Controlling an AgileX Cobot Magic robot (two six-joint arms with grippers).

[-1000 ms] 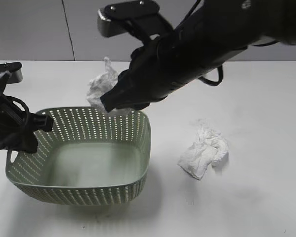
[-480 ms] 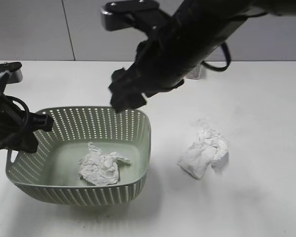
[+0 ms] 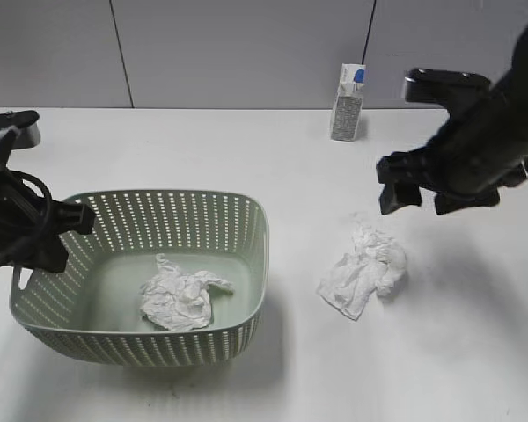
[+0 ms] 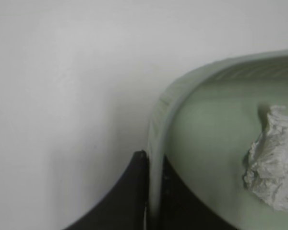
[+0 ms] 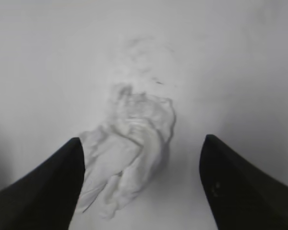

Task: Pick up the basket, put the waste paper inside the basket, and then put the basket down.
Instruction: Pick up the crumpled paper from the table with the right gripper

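Observation:
The sage-green basket [image 3: 202, 338] hangs tilted at the left, held up by my left gripper [image 3: 57, 242], which is shut on its left rim [image 4: 156, 143]. One crumpled white waste paper wad [image 3: 178, 299] lies inside the basket; it also shows in the left wrist view [image 4: 273, 175]. A second waste paper wad [image 3: 363, 271] lies on the table to the right of the basket. My right gripper [image 3: 418, 200] is open and empty, hovering above and right of that wad. The right wrist view shows the wad [image 5: 129, 153] below and between its spread fingers.
An upright white-grey carton with a blue top [image 3: 347, 102] stands at the back of the white table [image 3: 475, 352], near the wall. The left arm's black body and cables [image 3: 9, 211] sit at the left edge.
My right gripper dropped the first wad into the basket, then swung from above the basket to the right, over the second wad. The carton came into view. Left gripper and basket stayed still.

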